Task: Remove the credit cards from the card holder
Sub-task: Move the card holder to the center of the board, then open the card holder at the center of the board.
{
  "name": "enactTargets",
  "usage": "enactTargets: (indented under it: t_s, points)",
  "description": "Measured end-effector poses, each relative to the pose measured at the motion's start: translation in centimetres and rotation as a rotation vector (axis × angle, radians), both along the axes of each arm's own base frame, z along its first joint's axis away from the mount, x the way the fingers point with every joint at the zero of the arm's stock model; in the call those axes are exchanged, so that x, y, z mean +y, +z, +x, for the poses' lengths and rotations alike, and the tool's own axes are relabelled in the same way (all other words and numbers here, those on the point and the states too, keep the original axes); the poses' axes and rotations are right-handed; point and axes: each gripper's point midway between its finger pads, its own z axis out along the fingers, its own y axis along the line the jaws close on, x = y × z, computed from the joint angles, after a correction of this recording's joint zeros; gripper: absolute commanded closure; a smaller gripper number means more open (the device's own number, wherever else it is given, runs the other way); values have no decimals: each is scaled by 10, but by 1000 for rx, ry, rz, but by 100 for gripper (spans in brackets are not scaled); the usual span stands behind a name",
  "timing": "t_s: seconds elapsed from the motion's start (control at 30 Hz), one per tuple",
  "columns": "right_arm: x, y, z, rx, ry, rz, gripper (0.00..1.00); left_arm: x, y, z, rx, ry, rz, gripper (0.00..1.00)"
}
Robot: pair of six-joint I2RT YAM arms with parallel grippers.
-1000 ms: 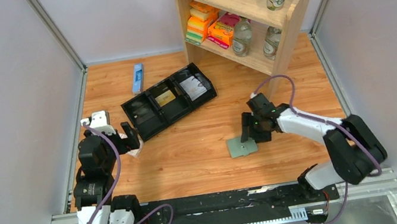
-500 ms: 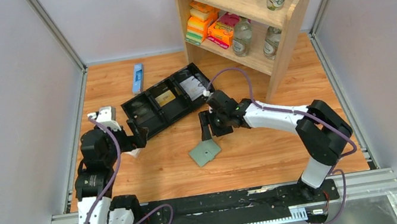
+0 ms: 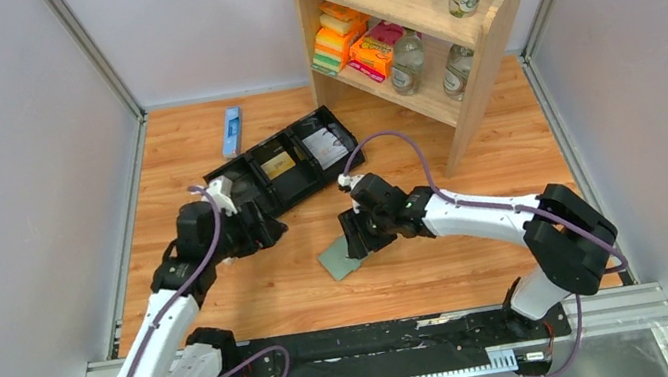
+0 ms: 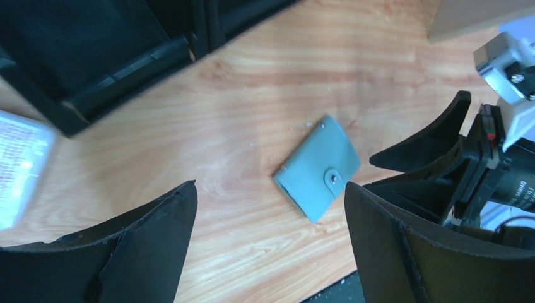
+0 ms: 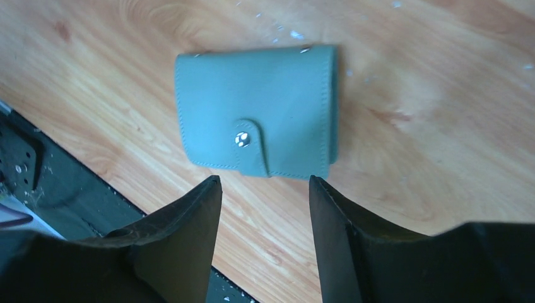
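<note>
Beside the card holder (image 5: 255, 110), lying shut on the tabletop (image 3: 445, 272), the right claw (image 5: 264, 183) is hovering part-spread and empty, evidently lining up on its tab (image 5: 252, 142); the left claw (image 4: 270, 186) is standing wide, empty.

The closed wallet (image 5: 255, 110) lies flat on the table (image 5: 441, 126), tab snapped, clear of the right gripper's (image 5: 264, 184) parted fingers.

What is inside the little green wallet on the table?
Nothing inside can be seen. The small flat grey-green folding card holder lies shut on the wooden table, its closing tab fastened by a metal stud. Any cards or pockets are covered.
</note>
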Motion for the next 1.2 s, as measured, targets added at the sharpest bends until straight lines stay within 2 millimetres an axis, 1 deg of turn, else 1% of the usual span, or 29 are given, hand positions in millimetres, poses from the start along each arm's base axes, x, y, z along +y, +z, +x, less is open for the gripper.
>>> enactTargets:
  t_s: [0.1,0.17,0.37,0.53,0.63,0.67,0.77,0.9,1.0,1.03,1.1,1.17,1.2]
  points:
    - [6,-1,-11,-9,48,-11,45,-22,-19,-8,65,-43,-14,12]
    - [4,-3,-13,-8,61,-23,46,-33,-29,-11,101,-68,-13,13]
    - [-4,-16,-16,15,87,-79,46,-60,-57,-6,185,-131,19,14]
    - [-9,-28,-17,17,109,-120,49,-87,-68,4,220,-212,36,14]
    - [-18,-42,-12,20,106,-166,52,-99,-73,9,225,-245,40,14]
    - [-19,-43,-9,23,102,-165,54,-101,-75,8,227,-251,41,14]
    - [-18,-43,11,3,72,-152,58,-102,-76,7,231,-257,43,14]
    - [-12,-42,46,-30,26,-135,62,-104,-78,7,222,-259,36,15]
    - [-3,-41,72,-59,-4,-123,61,-105,-83,3,228,-257,27,18]
    - [-1,-40,78,-69,-10,-122,60,-104,-86,1,236,-253,23,22]
    - [1,-38,86,-83,-22,-122,58,-104,-90,-2,251,-241,14,23]
    - [-1,-36,88,-90,-30,-128,57,-103,-93,-3,263,-226,10,30]
    - [-1,-35,88,-92,-32,-129,57,-102,-94,-3,269,-212,7,36]
